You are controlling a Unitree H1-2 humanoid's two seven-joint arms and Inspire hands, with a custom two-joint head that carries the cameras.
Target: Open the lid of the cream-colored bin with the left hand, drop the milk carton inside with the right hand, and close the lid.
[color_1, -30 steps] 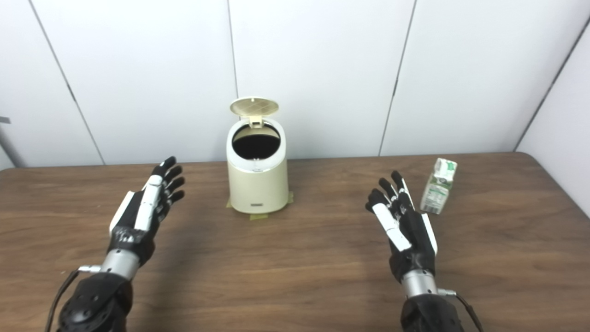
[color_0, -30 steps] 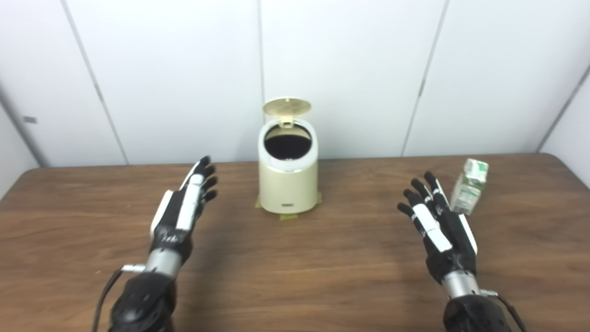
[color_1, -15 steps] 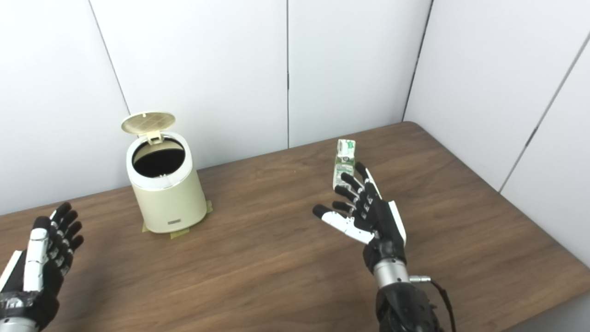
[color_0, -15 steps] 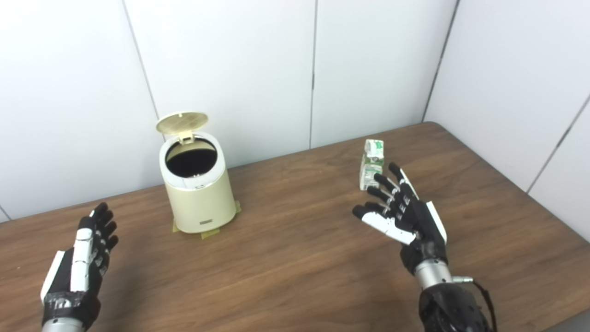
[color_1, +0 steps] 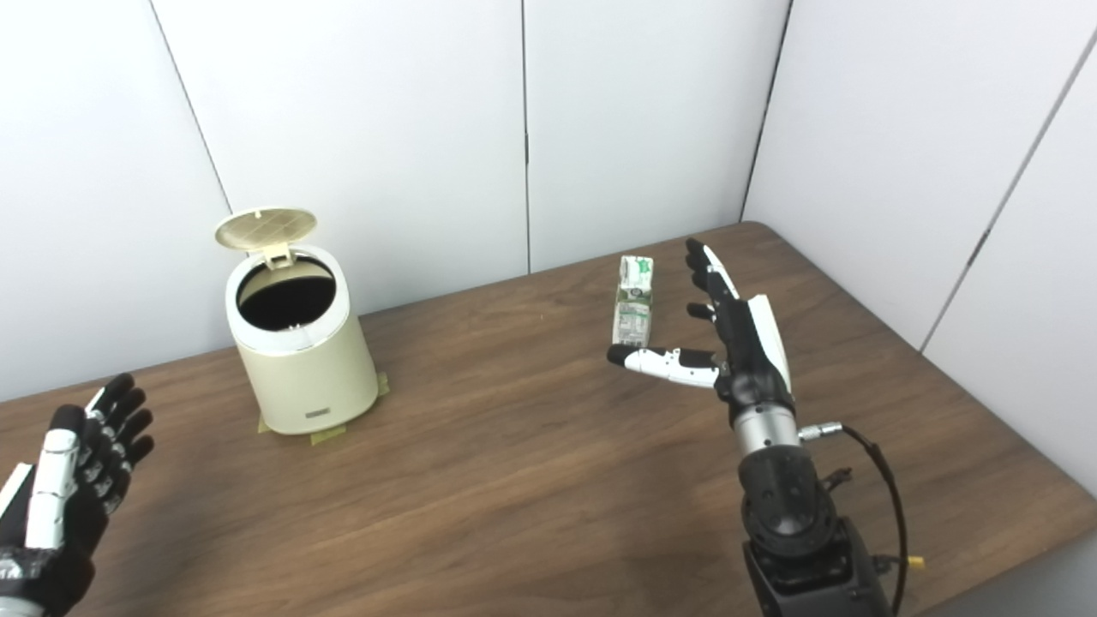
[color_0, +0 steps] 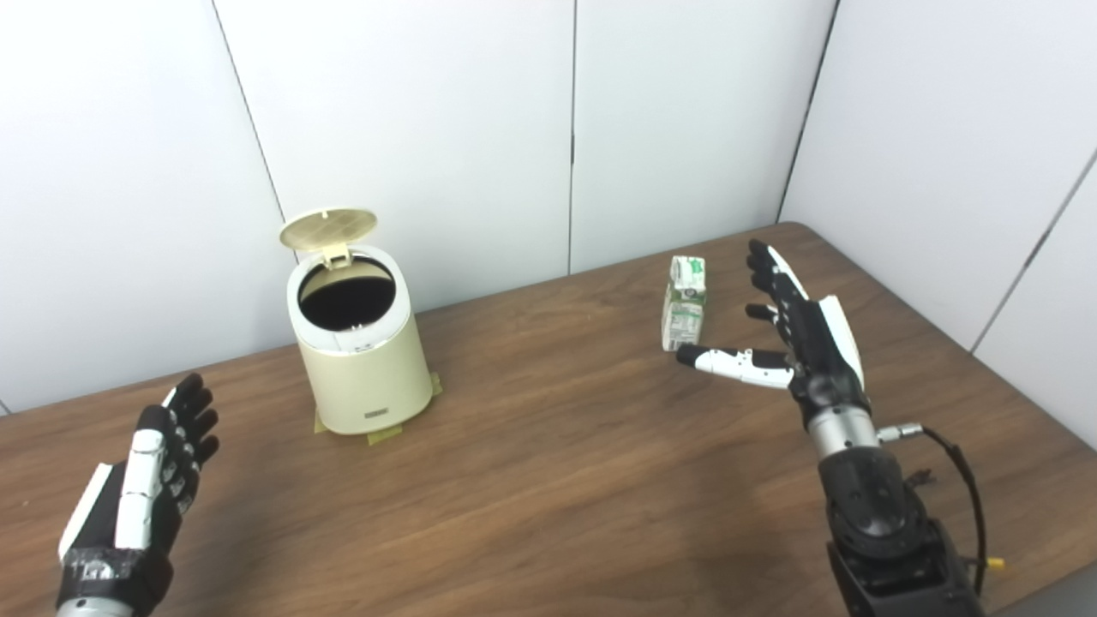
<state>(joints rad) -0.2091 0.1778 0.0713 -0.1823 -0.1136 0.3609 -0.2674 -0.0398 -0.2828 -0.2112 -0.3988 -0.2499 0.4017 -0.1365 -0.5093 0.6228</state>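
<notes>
With the cream-coloured bin's round lid up, we spread our empty right hand beside, seemingly not touching, the small green-and-white milk carton, ready to grasp.

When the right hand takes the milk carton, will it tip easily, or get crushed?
The milk carton stands upright, tall and narrow on a small base, so a sideways nudge from the open right hand would probably tip it. It looks like thin paperboard, likely light, and its walls may dent under a hard squeeze. Its flat sides should give the fingers a fair hold.
</notes>
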